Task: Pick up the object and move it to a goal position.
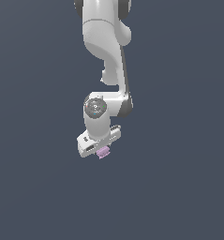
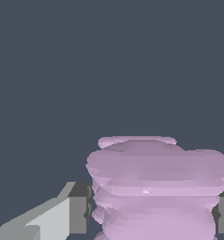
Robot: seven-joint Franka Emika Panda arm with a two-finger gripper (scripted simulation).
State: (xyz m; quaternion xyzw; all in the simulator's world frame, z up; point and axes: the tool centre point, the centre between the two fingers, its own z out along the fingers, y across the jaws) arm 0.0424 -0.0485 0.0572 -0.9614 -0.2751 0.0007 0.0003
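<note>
While arm hung from above, gripper (image 1: 102,151) sat clamped on object (image 1: 103,152) (pink-lilac, ribbed), fingers (image 2: 78,213) touching both its sides.

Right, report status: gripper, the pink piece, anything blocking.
Gripper shut on the ribbed pink-lilac block, fingers against its sides. Block pokes out beneath the gripper. Nothing else in view, only plain dark background.

We note only 1 thing apart from the task: a flat, uniform slate-blue backdrop (image 1: 33,187) filling both views. We see no seams, markings, shadows or edges on it, and cannot tell floor from wall.
</note>
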